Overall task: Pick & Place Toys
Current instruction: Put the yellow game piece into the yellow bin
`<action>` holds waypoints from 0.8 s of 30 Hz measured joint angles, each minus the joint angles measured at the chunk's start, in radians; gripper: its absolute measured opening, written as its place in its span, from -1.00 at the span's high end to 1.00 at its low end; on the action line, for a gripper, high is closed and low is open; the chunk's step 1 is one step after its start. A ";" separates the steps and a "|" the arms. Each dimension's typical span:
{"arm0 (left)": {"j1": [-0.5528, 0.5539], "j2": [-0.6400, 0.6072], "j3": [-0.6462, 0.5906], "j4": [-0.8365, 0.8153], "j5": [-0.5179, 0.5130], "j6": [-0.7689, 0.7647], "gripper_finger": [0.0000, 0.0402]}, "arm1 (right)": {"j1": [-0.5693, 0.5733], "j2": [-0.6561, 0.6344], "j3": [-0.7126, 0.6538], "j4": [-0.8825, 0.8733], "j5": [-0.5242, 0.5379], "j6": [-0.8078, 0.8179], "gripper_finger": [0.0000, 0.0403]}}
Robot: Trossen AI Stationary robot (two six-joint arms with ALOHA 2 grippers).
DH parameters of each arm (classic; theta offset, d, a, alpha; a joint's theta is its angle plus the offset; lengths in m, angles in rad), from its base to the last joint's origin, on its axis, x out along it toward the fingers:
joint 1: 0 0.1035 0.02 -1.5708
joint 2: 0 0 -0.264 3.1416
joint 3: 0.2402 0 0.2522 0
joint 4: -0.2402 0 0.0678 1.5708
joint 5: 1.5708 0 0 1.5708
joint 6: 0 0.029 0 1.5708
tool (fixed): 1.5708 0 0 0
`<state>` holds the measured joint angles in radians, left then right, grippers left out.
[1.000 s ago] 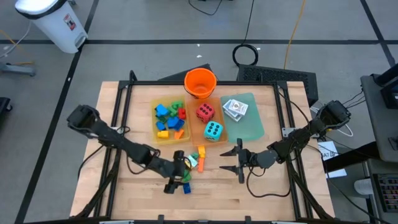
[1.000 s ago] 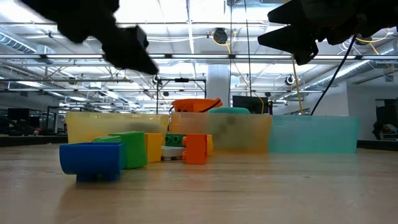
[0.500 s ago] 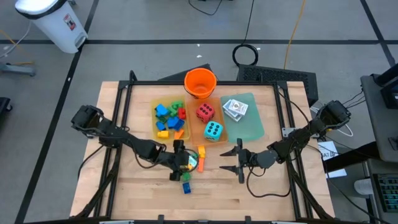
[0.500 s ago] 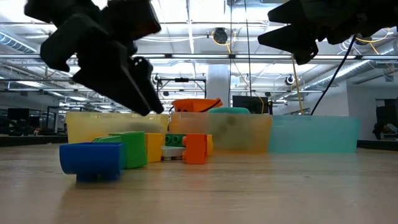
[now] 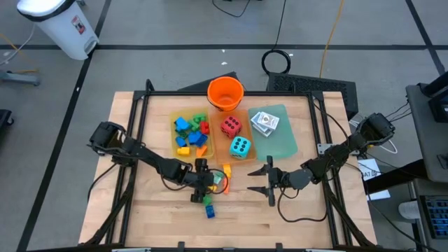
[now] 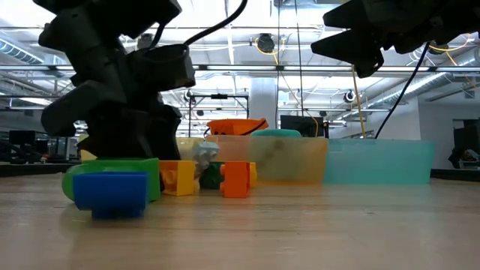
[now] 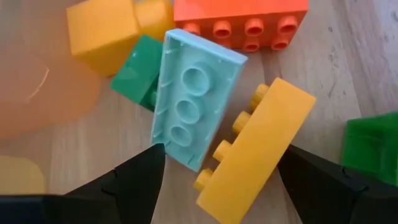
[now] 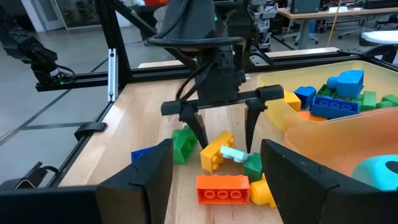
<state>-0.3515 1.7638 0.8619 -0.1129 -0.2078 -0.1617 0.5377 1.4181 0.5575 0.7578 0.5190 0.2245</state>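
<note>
Loose bricks lie on the wood before the trays: a yellow brick (image 7: pixel 261 149), a pale teal brick (image 7: pixel 193 102) tipped underside-up against a dark green one (image 7: pixel 140 78), an orange brick (image 7: pixel 242 18), a green brick (image 8: pixel 183 146) and a blue brick (image 5: pixel 209 210). My left gripper (image 5: pixel 208 183) is open, slanting down over this cluster, one finger on either side of the yellow and pale teal bricks. My right gripper (image 5: pixel 255 180) hovers open and level just right of the cluster, holding nothing. My left gripper has one finger (image 7: pixel 140 177) beside the pale teal brick's long edge and the other finger (image 7: pixel 311 180) beside the yellow brick's long smooth side. They come slanting down from the table's left. Whether either finger touches a brick, I cannot tell.
Behind the cluster a yellow tray (image 5: pixel 174 148) holds several bricks. An orange tray (image 5: pixel 218 155) holds a red die (image 5: pixel 232 126) and a teal die (image 5: pixel 240 147). A green tray (image 5: pixel 285 143) holds card packs (image 5: pixel 264 122). An orange bucket (image 5: pixel 225 93) stands at the far edge.
My left gripper has sunk onto the brick cluster, shifting slightly toward the far edge and tipping more steeply down, its fingers still apart. In the low view the green brick has slid aside, the yellow brick has turned and the pale teal brick has tipped up.
</note>
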 joint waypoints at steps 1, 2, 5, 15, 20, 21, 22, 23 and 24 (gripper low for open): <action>0.000 0.000 0.000 -0.003 0.008 -0.001 -0.55 | 0.000 0.000 0.000 0.000 0.000 0.000 -0.04; 0.001 0.000 0.000 -0.004 0.014 -0.001 -0.55 | 0.000 0.000 0.000 -0.001 0.000 0.000 -0.04; -0.003 0.000 0.000 -0.005 0.018 -0.001 -0.46 | 0.000 0.000 0.000 0.000 0.000 0.000 -0.04; -0.004 0.001 0.000 -0.007 0.061 -0.027 0.27 | 0.000 0.000 0.000 0.000 0.000 0.000 -0.04; -0.004 0.001 0.000 -0.009 0.060 -0.028 0.53 | 0.000 0.000 0.000 0.000 0.000 0.000 -0.04; -0.004 -0.006 0.000 -0.013 0.060 -0.032 0.53 | 0.000 0.000 0.000 0.000 0.000 0.000 -0.04; -0.004 -0.010 0.000 -0.019 0.060 -0.035 0.53 | 0.000 0.000 0.000 0.000 0.000 0.000 -0.04; -0.004 -0.017 -0.001 -0.024 0.060 -0.043 0.53 | 0.000 0.000 0.000 0.000 0.000 0.000 -0.04; -0.004 -0.030 -0.001 -0.026 0.059 -0.055 0.53 | 0.000 0.000 0.000 0.000 0.000 0.000 -0.04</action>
<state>-0.3553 1.7339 0.8608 -0.1385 -0.1489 -0.2170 0.5377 1.4181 0.5575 0.7578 0.5189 0.2241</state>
